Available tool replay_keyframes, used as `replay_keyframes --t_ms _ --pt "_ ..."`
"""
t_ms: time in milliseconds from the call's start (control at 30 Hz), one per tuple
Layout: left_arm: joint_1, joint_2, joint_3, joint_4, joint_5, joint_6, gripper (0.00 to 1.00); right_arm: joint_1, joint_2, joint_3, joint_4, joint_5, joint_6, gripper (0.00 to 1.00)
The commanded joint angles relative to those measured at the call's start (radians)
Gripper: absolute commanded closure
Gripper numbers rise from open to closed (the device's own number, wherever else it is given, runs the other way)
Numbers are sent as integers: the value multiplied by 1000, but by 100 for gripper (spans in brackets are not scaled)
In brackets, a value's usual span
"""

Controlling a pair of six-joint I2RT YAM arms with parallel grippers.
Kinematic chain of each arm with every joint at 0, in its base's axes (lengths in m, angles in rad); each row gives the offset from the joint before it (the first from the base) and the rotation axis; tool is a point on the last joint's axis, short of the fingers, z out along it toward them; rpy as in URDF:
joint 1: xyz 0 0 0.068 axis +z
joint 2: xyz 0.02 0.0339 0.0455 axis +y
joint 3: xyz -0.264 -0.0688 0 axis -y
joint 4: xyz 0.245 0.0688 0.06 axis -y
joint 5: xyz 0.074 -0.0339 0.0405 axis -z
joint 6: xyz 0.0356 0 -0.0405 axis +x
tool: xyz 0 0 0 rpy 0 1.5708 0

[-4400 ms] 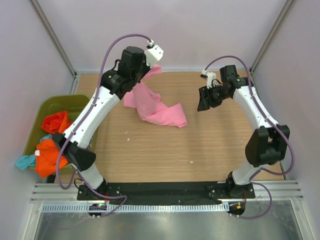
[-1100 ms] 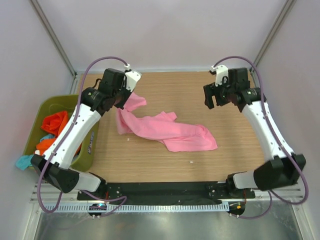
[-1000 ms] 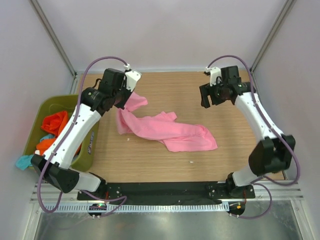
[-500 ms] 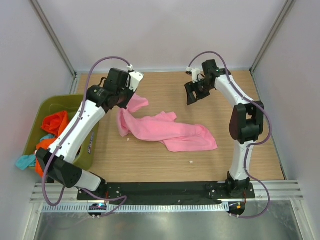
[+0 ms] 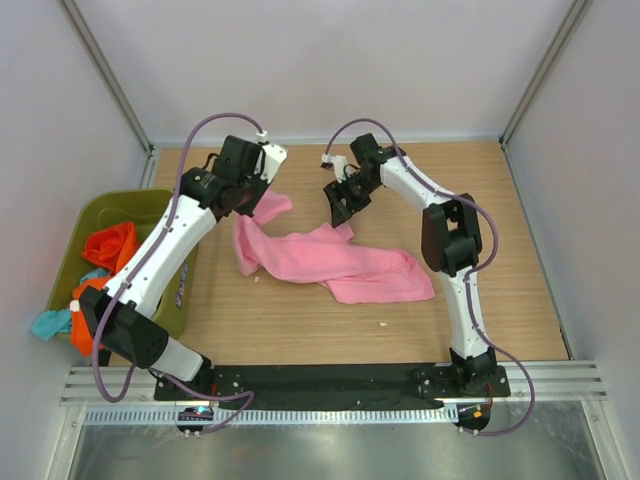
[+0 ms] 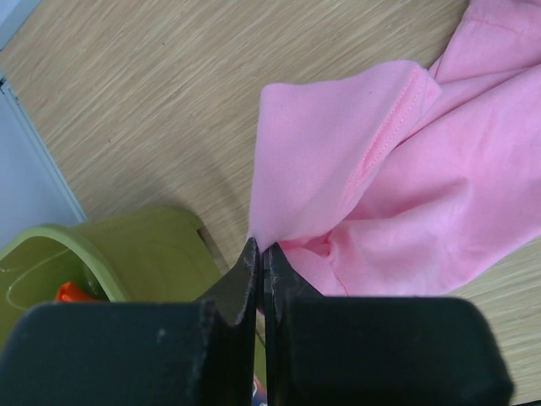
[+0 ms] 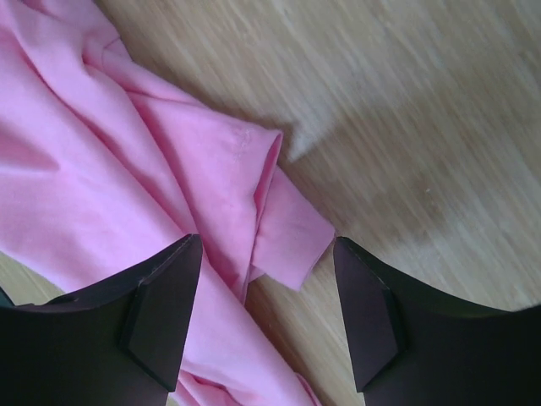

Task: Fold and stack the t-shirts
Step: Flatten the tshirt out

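Note:
A pink t-shirt (image 5: 330, 262) lies crumpled across the middle of the wooden table. My left gripper (image 5: 253, 197) is shut on its upper-left corner, the cloth pinched between the fingertips (image 6: 260, 254). My right gripper (image 5: 341, 210) is open and hovers just above the shirt's upper edge; in the right wrist view a folded pink corner (image 7: 287, 245) lies between its spread fingers, untouched. Pink cloth (image 6: 406, 178) fills the right of the left wrist view.
A green bin (image 5: 95, 215) at the table's left edge holds orange (image 5: 105, 245) and teal (image 5: 48, 322) garments; its rim shows in the left wrist view (image 6: 127, 245). Bare wood lies to the right of the shirt and along the front.
My right arm has swung left from the table's right side to over the shirt's upper edge. My left gripper has kept hold of the shirt, which earlier was dragged out flatter.

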Motion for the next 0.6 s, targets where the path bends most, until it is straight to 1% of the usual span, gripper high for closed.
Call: replay_keyframes --t_ms 0,367,567 --pt "9 -6 3 40 -14 10 100 2 17 87 2 -28 6 31" --pt "17 -13 -13 36 -17 10 100 46 114 161 7 -47 11 31" --pt "32 -23 -23 37 -17 7 100 83 126 152 7 -50 11 32"
